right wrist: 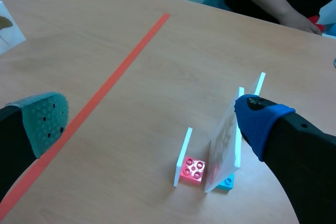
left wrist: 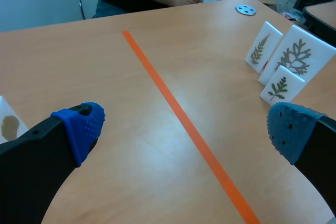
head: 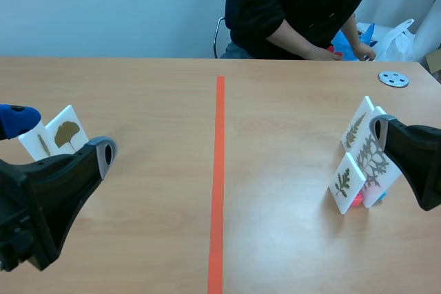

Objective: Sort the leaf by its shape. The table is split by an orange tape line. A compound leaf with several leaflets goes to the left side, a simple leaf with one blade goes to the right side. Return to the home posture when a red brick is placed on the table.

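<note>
Behind small card (right wrist: 182,156), pink block (right wrist: 193,170) seen from right wrist, left fingers (left wrist: 80,127) and right fingers (right wrist: 46,121) released.

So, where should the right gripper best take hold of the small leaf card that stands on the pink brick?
Probably its upper edge, from above, pinched across its two flat faces. The small card is a thin plate standing upright on the pink brick, and the bigger card stands close beside it, so a sideways approach looks crowded.
</note>
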You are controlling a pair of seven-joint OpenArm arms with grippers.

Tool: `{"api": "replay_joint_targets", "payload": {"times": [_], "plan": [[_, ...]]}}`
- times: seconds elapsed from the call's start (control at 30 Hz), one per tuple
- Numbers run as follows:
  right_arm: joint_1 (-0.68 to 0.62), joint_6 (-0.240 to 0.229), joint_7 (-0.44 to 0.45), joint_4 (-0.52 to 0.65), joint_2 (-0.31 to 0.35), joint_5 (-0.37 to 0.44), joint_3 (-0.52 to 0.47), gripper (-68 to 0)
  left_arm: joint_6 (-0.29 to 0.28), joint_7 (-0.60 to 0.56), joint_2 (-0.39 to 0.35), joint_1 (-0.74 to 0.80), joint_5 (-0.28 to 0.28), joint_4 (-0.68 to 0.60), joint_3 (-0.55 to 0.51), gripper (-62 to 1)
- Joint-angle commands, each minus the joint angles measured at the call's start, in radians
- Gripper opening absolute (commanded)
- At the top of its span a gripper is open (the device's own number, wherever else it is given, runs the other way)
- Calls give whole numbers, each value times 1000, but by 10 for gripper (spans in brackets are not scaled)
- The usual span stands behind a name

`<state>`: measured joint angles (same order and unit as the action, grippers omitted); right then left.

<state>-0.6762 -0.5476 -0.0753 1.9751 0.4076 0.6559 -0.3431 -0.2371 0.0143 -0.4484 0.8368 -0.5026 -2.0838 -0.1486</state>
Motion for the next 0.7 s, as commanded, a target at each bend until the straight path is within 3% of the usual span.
{"api": "replay_joint_targets", "payload": {"times": [0.0,0.27,0.67], "plan": [[11,-3,21,15,14,11,-12,4,1,-17,13,-3,-7,-8,0,14],[11,-3,17,15,14,11,-11,4,-45,-16,13,-9,-7,-8,0,14],[11,-3,10,15,14,11,-11,4,-47,-16,16,-9,-7,-8,0,14]]}}
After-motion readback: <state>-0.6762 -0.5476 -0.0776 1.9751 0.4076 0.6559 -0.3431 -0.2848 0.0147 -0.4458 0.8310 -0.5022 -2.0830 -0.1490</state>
